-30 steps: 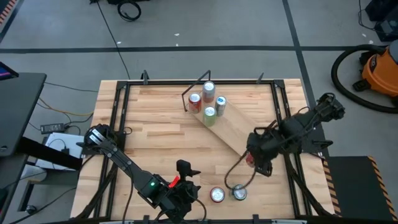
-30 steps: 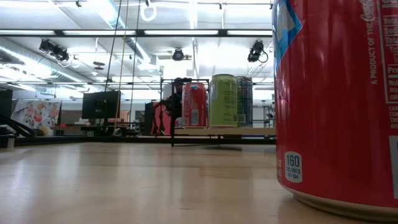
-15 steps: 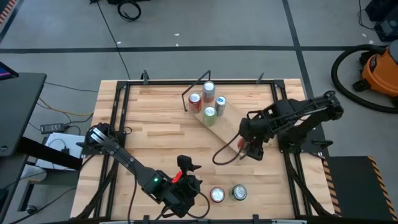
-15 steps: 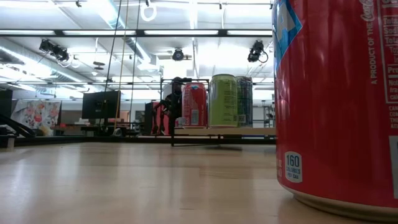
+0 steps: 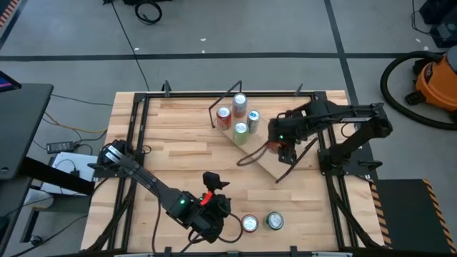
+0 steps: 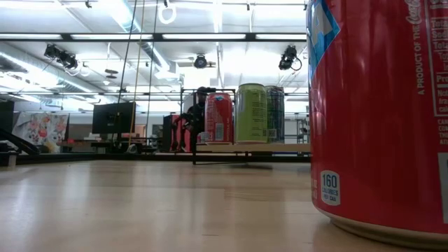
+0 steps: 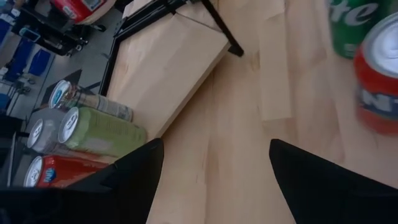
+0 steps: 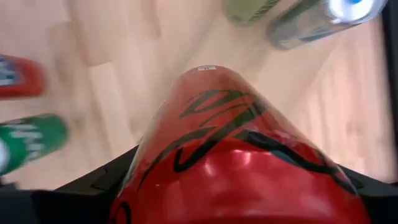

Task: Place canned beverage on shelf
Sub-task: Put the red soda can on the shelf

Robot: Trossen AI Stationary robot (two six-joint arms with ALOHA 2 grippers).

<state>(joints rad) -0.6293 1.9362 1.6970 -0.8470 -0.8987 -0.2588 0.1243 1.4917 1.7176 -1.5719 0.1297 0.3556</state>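
The shelf (image 5: 265, 146), a light-wood board on black rod legs, runs slantwise at the table's far middle. Several cans stand on its far end: red (image 5: 223, 114), silver (image 5: 239, 100), blue (image 5: 253, 116) and green (image 5: 240, 129). My right gripper (image 5: 282, 148) is over the shelf's near part, shut on a red can with black marks (image 8: 224, 143). My left gripper (image 7: 214, 186) is open and empty above the near middle of the table (image 5: 213, 184). A red can (image 5: 249, 223) and a green can (image 5: 274, 220) stand near the front edge. My right gripper pinches the red can's side wall (image 8: 143, 168) between its two fingers (image 8: 93, 182), one on each side. The fingers come from above, slanting down. The gripper hides the can's bottom, so I cannot tell whether it stands on the shelf or hangs clear.
In the low view the near red can (image 6: 381, 119) fills the right side and hides the right arm. The shelf's cans show far behind (image 6: 241, 113). Black frame rails (image 5: 136, 143) run along the table's left and right sides. Bare wood lies left of the shelf.
My right gripper has carried the red can from the table's near right toward the far edge and a little left, over the shelf's near part, closer to the standing cans. My left arm has shifted slightly toward the far edge, still open.
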